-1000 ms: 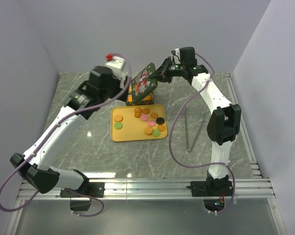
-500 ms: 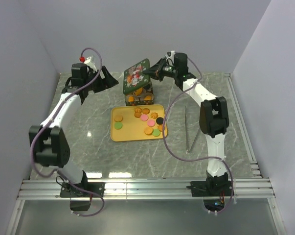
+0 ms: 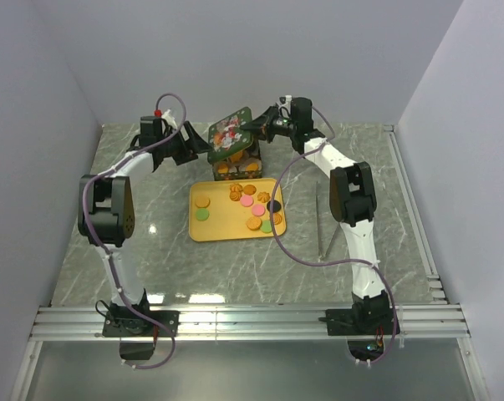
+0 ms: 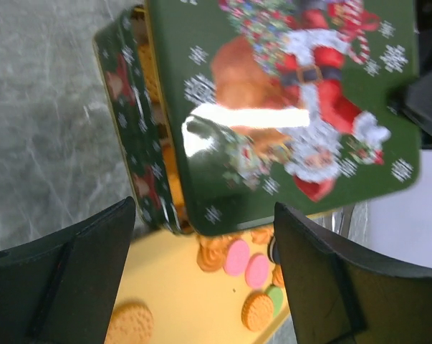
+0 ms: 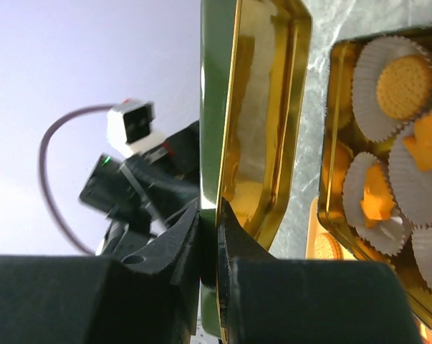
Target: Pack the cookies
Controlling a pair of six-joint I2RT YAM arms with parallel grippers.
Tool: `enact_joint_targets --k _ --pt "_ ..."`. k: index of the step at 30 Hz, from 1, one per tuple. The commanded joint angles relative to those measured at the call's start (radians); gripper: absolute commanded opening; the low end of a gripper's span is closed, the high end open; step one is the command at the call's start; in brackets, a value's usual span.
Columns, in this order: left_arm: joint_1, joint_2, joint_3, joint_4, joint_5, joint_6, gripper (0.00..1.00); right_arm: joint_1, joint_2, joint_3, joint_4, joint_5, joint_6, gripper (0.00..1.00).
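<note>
Several cookies (image 3: 253, 205) in orange, pink, green and black lie on a yellow tray (image 3: 222, 224). Behind it stands a green tin (image 3: 237, 167) with cookies in white paper cups (image 5: 403, 77). My right gripper (image 3: 253, 129) is shut on the edge of the tin's Santa lid (image 3: 230, 132) and holds it tilted above the tin; the right wrist view shows the lid's gold inside (image 5: 262, 129) and the grip (image 5: 210, 215). My left gripper (image 3: 200, 147) is open and empty just left of the tin. Its wrist view (image 4: 205, 272) looks at the lid (image 4: 294, 107), the tin's wall (image 4: 133, 165) and pink cookies (image 4: 237, 256).
A thin pair of metal tongs (image 3: 323, 225) lies on the marble table to the right of the tray. Grey walls close the back and both sides. A slatted rail (image 3: 252, 317) runs along the near edge.
My left arm has come down lower at the back, its open gripper now beside the tin. My right gripper has carried the lid leftward and lower over the tin.
</note>
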Motion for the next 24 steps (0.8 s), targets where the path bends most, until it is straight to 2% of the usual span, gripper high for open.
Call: enact_joint_targets --k 1,7,16,24 --pt "0.007 0.061 0.067 0.078 0.047 -0.018 0.83 -0.002 0.008 0.033 0.044 -0.044 -0.006 0.0" --pt "0.008 0.153 0.089 0.167 0.084 -0.081 0.83 -0.008 0.02 -0.02 0.099 -0.063 0.023 0.0" --pt "0.007 0.25 0.161 0.193 0.142 -0.115 0.81 -0.008 0.019 -0.076 0.061 -0.046 -0.031 0.0" --pt "-0.005 0.299 0.185 0.172 0.19 -0.118 0.71 -0.028 -0.001 -0.179 0.069 -0.023 -0.06 0.0"
